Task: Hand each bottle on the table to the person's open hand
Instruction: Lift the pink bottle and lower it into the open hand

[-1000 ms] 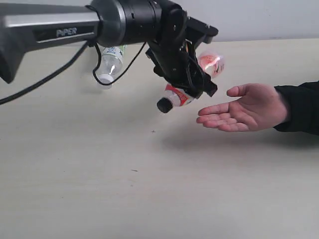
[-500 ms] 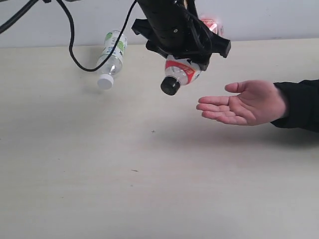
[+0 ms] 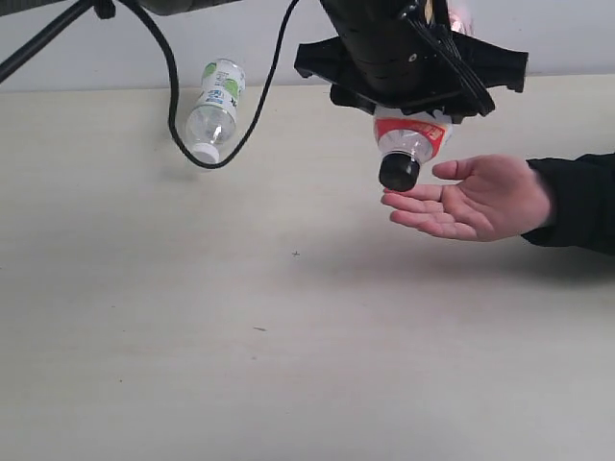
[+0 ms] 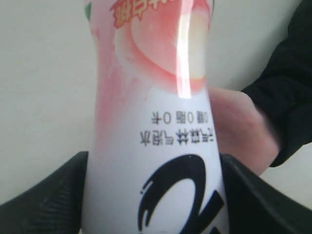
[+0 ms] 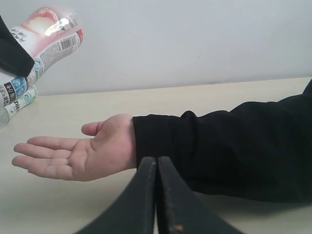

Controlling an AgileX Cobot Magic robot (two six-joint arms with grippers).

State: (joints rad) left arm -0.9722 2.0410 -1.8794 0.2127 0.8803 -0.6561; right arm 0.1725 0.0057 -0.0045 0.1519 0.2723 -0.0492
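My left gripper (image 3: pixel 411 104) is shut on the black-capped bottle (image 3: pixel 409 142) with the red-white label. The bottle hangs cap down, its cap just above the fingertips of the person's open hand (image 3: pixel 473 198). The left wrist view is filled by that bottle (image 4: pixel 156 112), with a black finger on each side and the hand (image 4: pixel 239 126) behind it. A white-capped, green-labelled bottle (image 3: pixel 215 106) lies on the table (image 3: pixel 288 336) at the back left. My right gripper (image 5: pixel 157 163) is shut and empty, low by the black sleeve, facing the hand (image 5: pixel 83 151) and the held bottle (image 5: pixel 46 41).
The person's black sleeve (image 3: pixel 581 204) reaches in from the right edge. A black cable (image 3: pixel 178 106) loops down from the left arm beside the lying bottle. A pale wall (image 5: pixel 195 39) runs behind the table's far edge.
My left gripper has carried the black-capped bottle to the right, from left of the hand to just over its fingertips. The hand and the lying bottle have stayed put.
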